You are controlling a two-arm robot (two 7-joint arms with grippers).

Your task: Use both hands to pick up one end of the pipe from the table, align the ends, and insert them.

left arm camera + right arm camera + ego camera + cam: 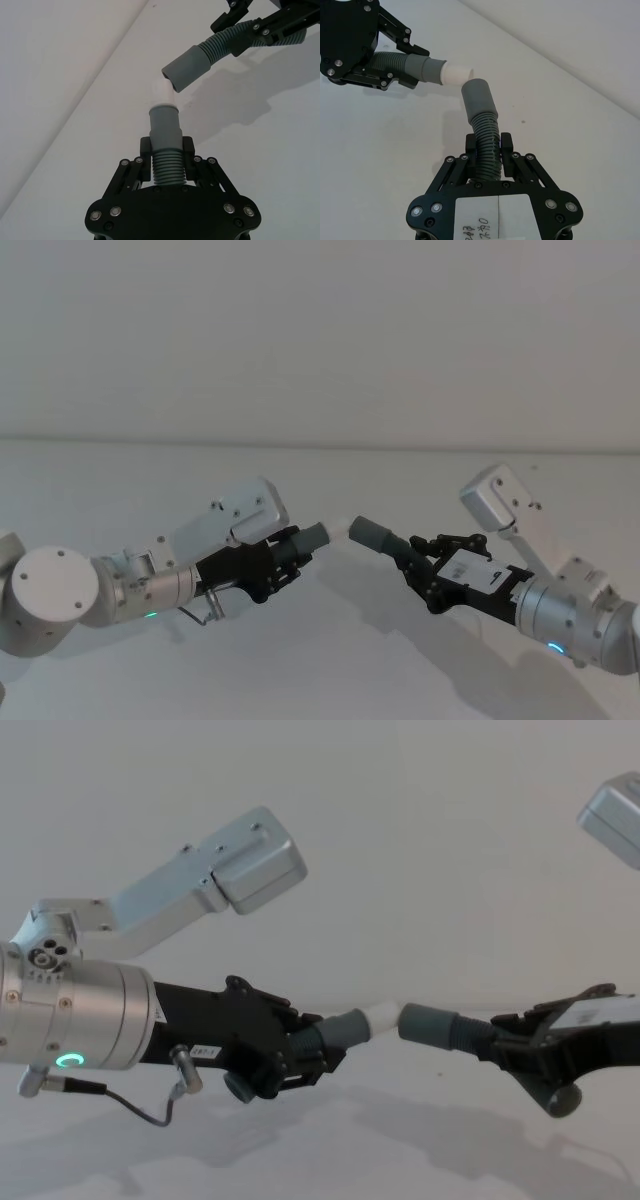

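White bench [320, 660] spans the lower frame beneath us. At centre-left our left end effector [290, 552] pinches the hose [167, 167] with the whitish tip [163, 92]; centre-right our right end effector [425, 558] pinches the other hose [486, 145], whose socket [479, 97] touches the tip, off-axis.

A bare test space, like a robotics lab. The surface [300, 670] is plain matte white and meets a pale, unmarked wall [320, 330] along a straight seam. Nothing homely or shop-like stands about; two silver machine arms, one [75, 1015] with a glowing green ring, reach over the white top.
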